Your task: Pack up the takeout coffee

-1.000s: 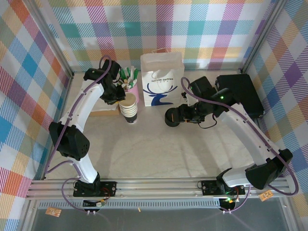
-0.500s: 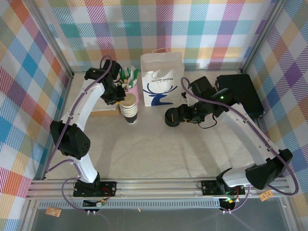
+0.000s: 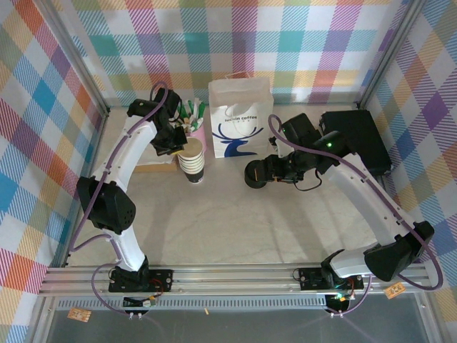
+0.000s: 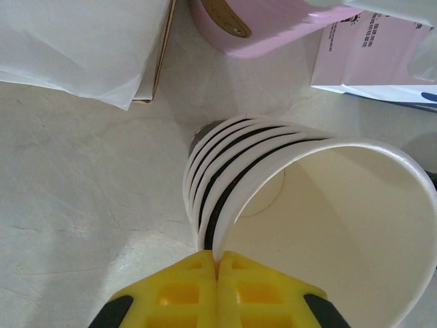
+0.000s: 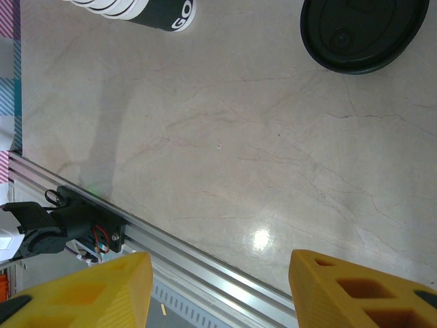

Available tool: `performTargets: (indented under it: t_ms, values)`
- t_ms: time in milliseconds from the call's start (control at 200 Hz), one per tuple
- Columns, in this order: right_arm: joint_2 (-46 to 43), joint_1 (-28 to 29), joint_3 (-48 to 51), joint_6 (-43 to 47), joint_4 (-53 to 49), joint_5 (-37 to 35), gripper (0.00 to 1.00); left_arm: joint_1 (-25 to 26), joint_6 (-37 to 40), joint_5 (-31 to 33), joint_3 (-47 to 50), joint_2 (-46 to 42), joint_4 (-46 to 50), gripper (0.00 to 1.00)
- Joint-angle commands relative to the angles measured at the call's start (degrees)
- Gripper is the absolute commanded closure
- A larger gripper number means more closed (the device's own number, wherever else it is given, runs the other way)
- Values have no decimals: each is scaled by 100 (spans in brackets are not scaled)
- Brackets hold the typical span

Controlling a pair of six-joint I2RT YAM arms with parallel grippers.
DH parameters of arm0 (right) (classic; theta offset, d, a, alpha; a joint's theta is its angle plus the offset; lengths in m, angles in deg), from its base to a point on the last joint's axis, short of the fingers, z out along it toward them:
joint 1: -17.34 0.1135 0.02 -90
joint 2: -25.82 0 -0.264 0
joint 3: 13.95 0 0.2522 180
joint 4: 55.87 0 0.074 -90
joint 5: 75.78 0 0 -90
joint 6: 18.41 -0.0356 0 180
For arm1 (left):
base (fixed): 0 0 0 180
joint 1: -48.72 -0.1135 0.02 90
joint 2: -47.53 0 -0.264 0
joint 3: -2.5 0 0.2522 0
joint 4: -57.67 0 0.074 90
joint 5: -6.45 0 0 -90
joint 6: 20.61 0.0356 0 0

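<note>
A stack of several paper cups, cream above and dark navy below, stands left of centre. My left gripper is shut on the rim of the top cup; in the left wrist view its yellow fingers pinch the white rim, with the gripper at the cup's near edge. A squat stack of black lids lies to the right. My right gripper hovers beside the lids, open and holding nothing. The lids and cup stack show at the top of the right wrist view. A lidded takeout coffee is out of view.
A white paper bag with a blue logo stands at the back centre. A pink holder with packets sits behind the cups, and a flat box of white napkins lies to their left. A black box sits at the back right.
My left gripper's jaws have closed onto the top cup's rim, and the left arm has shifted slightly. The right arm has stayed put.
</note>
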Motion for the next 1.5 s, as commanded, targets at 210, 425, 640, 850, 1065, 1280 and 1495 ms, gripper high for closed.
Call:
performTargets:
  t_ms: [210,425,640,850,1065,1280,1495]
  values:
    - [16,32,-188,92,-34,53,45,-8,16,-45,-637,86,505,100]
    - [17,32,-225,95,-53,37,45,-30,-5,-110,-959,135,648,100]
    - [3,34,-362,82,-122,-58,45,-30,-181,-273,-1373,113,710,100]
    - [3,32,-539,92,-225,-197,44,-32,-236,-312,-1968,109,1037,100]
    - [-5,32,-603,135,-321,-348,44,-30,-208,-263,-2413,28,1336,100]
    - [-14,32,-786,91,-573,-656,43,28,-184,-302,-2912,-36,1772,100]
    - [-164,23,-867,158,-767,-1157,38,398,-206,-171,-3372,-282,2258,100]
